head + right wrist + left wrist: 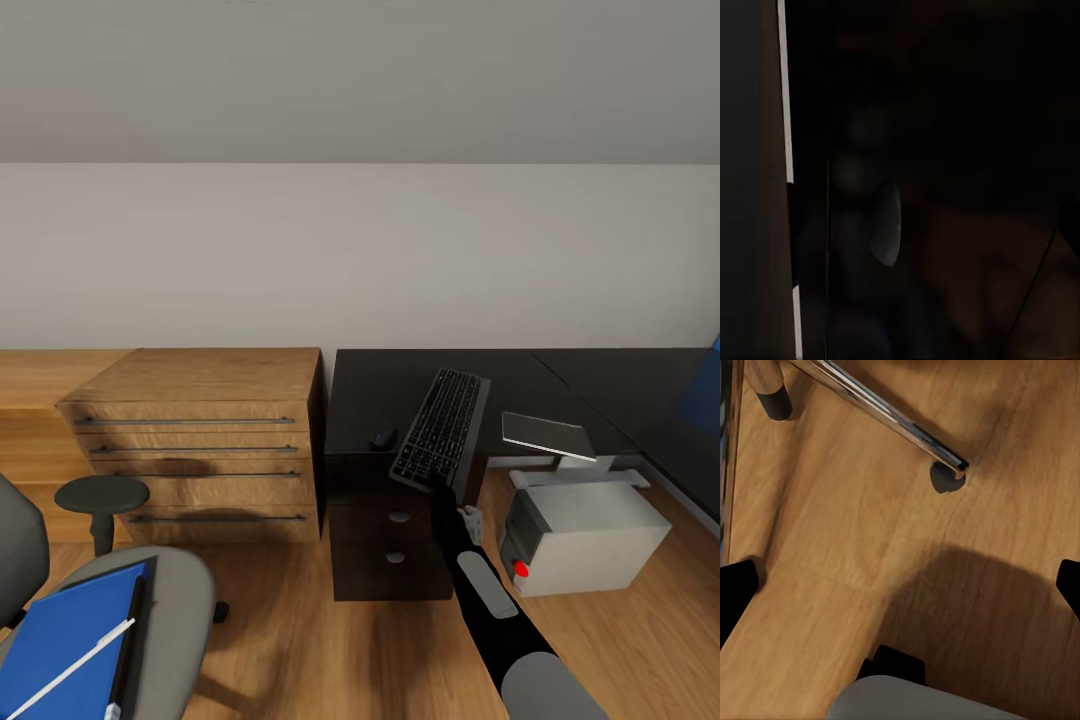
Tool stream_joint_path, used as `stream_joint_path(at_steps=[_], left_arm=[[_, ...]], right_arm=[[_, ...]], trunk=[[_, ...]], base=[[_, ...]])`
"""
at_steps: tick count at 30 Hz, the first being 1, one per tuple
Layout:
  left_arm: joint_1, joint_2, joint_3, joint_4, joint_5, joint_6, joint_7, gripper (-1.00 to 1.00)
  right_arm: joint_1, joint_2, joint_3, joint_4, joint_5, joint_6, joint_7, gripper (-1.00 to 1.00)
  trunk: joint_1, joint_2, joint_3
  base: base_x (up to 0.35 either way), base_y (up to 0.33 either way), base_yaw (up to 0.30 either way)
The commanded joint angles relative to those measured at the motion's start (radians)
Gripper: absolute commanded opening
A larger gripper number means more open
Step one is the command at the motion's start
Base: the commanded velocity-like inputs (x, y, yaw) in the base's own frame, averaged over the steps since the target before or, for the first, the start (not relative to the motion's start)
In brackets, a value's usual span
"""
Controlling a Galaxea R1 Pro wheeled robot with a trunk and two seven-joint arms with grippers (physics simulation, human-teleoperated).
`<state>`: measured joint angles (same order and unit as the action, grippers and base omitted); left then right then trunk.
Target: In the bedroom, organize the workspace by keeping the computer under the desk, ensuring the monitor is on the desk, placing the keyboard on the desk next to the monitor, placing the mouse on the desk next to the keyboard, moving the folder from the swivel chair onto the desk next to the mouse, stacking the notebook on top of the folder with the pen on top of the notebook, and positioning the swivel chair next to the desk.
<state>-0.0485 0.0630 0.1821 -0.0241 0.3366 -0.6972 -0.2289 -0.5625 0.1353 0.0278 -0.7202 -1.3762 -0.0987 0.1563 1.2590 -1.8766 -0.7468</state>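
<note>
The blue folder (62,640), with the white pen (70,668) lying across it, waits on the swivel chair (175,600) seat, not yet moved. The mouse (383,438) sits on the black desk (385,395). Just right of it, the keyboard (440,428) tilts over the desk's front edge (apparently mid-placement), the extended right gripper (447,492) at its near end; I cannot tell whether it is clamped. The left gripper (900,585) hangs spread over bare floor.

The surface (400,385) is black, the keyboard (440,428) dark-grey-framed with black keys, the mouse (383,438) black. The computer (585,535) is light grey with a red dot. The folder (60,640) is bright blue, the pen (70,668) white.
</note>
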Motion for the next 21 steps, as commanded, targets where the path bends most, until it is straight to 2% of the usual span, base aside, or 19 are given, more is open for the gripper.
stream_joint_path(at_steps=[1, 21], left_arm=[[-0.001, 0.000, 0.008, 0.001, 0.004, -0.001, -0.010, 1.00], [-0.001, 0.000, 0.008, 0.001, 0.004, -0.001, -0.010, 1.00]], right_arm=[[-0.001, 0.000, 0.003, 0.001, -0.011, -0.005, 0.005, 1.00], [0.000, -0.014, 0.003, 0.001, -0.011, -0.004, 0.002, 1.00]], trunk=[[0.000, 0.000, -0.001], [0.000, 0.000, -0.001]], base=[[0.004, 0.000, 0.000], [0.000, 0.000, 0.000]])
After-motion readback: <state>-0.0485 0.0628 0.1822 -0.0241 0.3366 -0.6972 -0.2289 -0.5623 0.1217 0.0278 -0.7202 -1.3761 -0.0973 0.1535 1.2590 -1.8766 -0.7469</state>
